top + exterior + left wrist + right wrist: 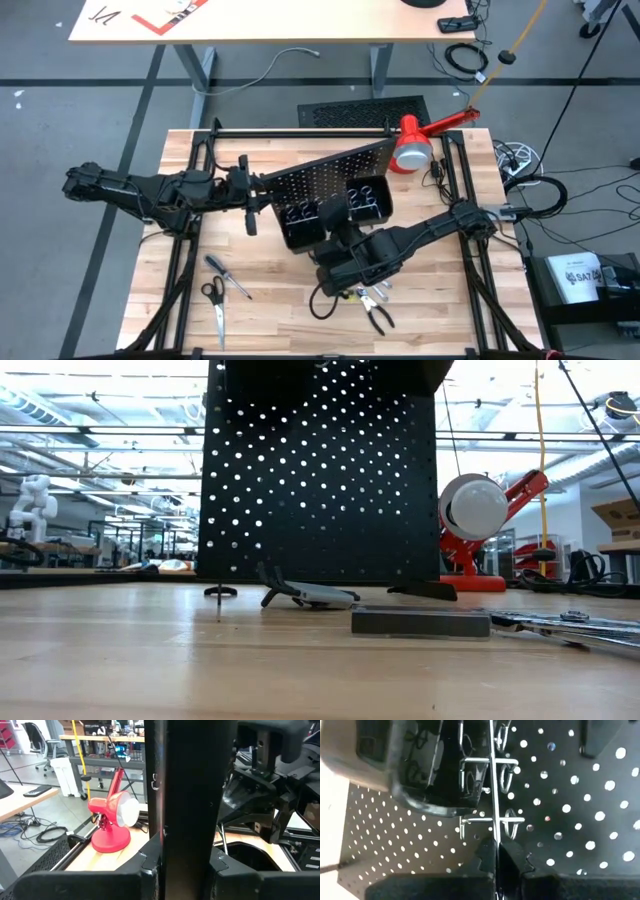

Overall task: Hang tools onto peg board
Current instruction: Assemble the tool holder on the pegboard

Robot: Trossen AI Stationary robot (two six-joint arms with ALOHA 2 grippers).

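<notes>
The black peg board (pixel 325 178) stands tilted up at the table's middle, with its silver rings (pixel 509 822) and two black bins (pixel 335 210) on the near face. It fills the upper middle of the low view (pixel 320 470). My left gripper (pixel 256 190) is shut on the board's left edge. My right gripper (pixel 338 234) is in front of the bins, with its fingers (pixel 482 857) closed on a thin silver strip. A screwdriver (pixel 228 276), scissors (pixel 215 302) and pliers (pixel 376 312) lie flat on the near part of the table. My left gripper pinches the board's left edge (pixel 187 845) between its two fingers, coming level from the table's left. The panel stands edge-on between them and runs up out of the picture. My right gripper pinches a thin silver strip (pixel 494 837) at its fingertips. The strip lies in line with the ring row's rail, so I cannot tell whether it is a tool or the rail.
A red-and-white lamp (pixel 415 145) stands at the far right of the table, close to the board's right end. A flat black slotted panel (pixel 365 110) lies beyond the far edge. A dark frame rails the table's edges. Small metal pieces (pixel 368 296) lie by the pliers.
</notes>
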